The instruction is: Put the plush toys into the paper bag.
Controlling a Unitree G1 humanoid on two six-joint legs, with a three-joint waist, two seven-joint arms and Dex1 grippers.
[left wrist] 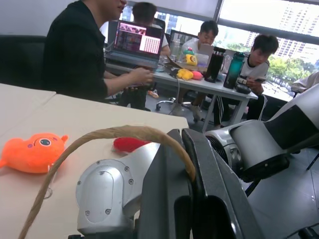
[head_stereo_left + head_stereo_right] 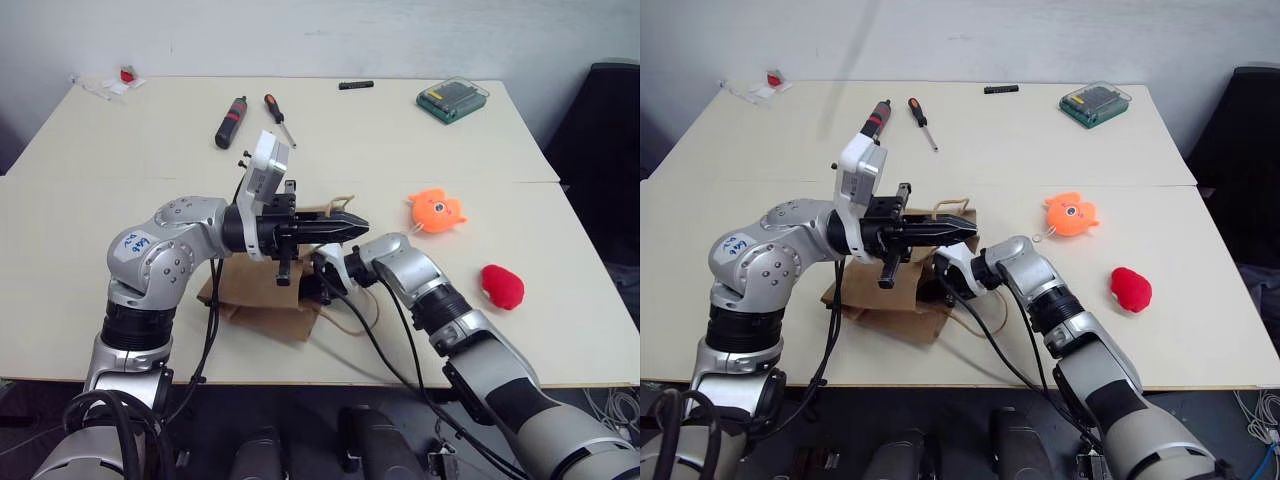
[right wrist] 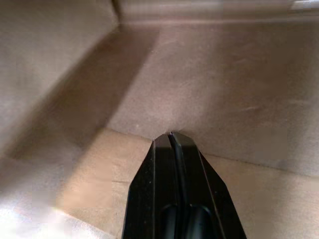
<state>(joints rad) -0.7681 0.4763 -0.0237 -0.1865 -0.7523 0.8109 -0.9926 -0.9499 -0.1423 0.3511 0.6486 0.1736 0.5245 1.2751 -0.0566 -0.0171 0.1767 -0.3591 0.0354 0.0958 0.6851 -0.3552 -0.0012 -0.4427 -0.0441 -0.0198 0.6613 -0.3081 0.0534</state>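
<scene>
The brown paper bag (image 2: 255, 295) lies on the table in front of me, its mouth facing right. My left gripper (image 2: 356, 226) points right above the mouth, shut on one tan cord handle (image 1: 99, 135), which arches over its fingers. My right gripper (image 3: 170, 135) is shut and empty, pushed into the bag's mouth with brown paper all around it. The orange plush toy (image 2: 436, 211) sits on the table to the right of the bag. The red plush toy (image 2: 502, 286) lies further right and nearer me. Both toys are apart from the grippers.
At the table's far side lie two screwdrivers (image 2: 230, 122) (image 2: 279, 120), a black marker (image 2: 355, 85), a green case (image 2: 452, 99) and a small red item (image 2: 127, 75). The left wrist view shows several people at a desk (image 1: 199, 82) beyond the table.
</scene>
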